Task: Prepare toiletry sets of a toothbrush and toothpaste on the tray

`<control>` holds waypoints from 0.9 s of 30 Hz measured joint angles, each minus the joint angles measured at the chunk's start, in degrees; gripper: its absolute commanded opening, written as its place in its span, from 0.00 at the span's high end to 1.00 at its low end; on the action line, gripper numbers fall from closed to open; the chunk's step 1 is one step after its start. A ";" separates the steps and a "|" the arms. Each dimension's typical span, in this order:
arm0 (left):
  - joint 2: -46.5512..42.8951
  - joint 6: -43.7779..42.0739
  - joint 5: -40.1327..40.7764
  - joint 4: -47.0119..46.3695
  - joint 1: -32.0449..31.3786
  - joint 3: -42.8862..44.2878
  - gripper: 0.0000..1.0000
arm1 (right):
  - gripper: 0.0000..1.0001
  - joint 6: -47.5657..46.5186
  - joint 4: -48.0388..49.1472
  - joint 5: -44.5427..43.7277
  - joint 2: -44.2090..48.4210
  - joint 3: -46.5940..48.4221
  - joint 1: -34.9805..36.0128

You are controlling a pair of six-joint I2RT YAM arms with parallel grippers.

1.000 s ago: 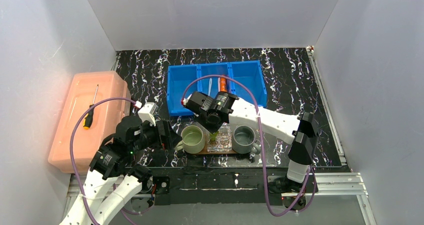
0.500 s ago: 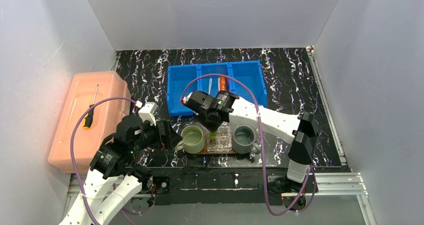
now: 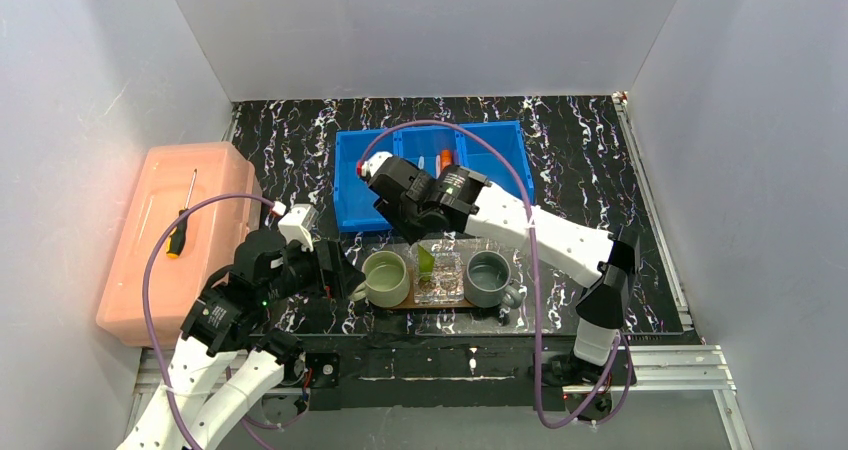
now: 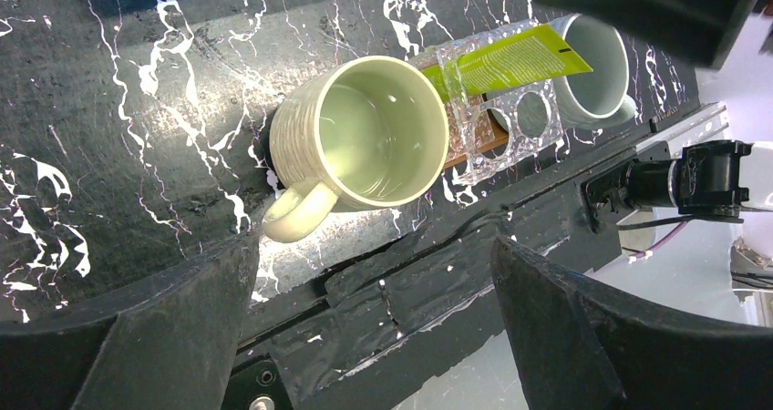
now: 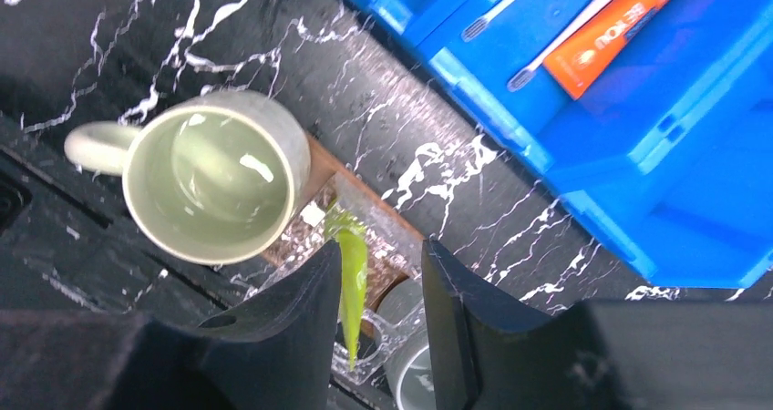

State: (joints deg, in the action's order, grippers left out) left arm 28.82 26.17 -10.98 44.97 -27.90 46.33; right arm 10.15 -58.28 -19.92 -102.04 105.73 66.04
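I'm driving the right arm, so I give places from the right gripper (image 5: 381,246). Its jaws stand apart with nothing in them.

The blue bin (image 5: 638,182) lies ahead of the fingertips and off to the right. The tray (image 5: 319,175) sits under and just short of them. Its green mug (image 4: 365,137) is to the left, and the grey mug (image 4: 597,64) is nearly hidden below the fingers. The clear holder (image 4: 474,146) stands between the two mugs.

The lime-green tube (image 5: 351,273) leans in that holder, not upright. It is below the gap between my fingers and touches neither.

I judge one paste parked, and the step in hand is getting clear of it and going to the bin. I would rise straight off the tube before swinging, since a finger brushing a leaning tube could tip it out or drag the light holder.

In the bin's middle compartment lies the orange tube (image 5: 620,32). One toothbrush (image 5: 570,32) is just beside it and the other toothbrush (image 5: 506,5) lies a little further left.

The brushes are thin and flat on the floor. I would turn the wrist so the jaws cross a handle, come down near the middle of it, and straddle only one. The outer brush looks the safer pick, as it lies away from the tube.

The left gripper (image 4: 374,255) hangs wide open above the green mug, holding nothing. I would leave it parked there.
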 measured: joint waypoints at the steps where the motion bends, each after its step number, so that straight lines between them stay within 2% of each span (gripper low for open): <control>1: 0.02 0.00 0.00 0.02 0.00 0.00 0.02 | 0.53 0.13 0.35 -0.74 -0.02 0.68 -0.24; 4: 0.02 -0.02 -0.04 0.00 0.00 0.00 0.02 | 0.48 0.39 1.57 -2.91 0.00 1.88 -1.27; 14: 0.46 -0.02 -0.17 0.00 0.00 -0.02 0.02 | 0.51 0.66 6.10 -10.84 -1.62 2.21 -4.48; 27: 0.44 -0.04 -0.20 0.00 0.00 -0.02 0.02 | 0.48 0.66 10.16 -16.06 -13.97 4.00 -10.40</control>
State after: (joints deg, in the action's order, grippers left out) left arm 29.26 26.13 -11.18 44.97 -27.90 46.30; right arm 10.81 -48.12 -35.99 -116.01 109.73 55.64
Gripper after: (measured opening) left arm 0.983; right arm 0.505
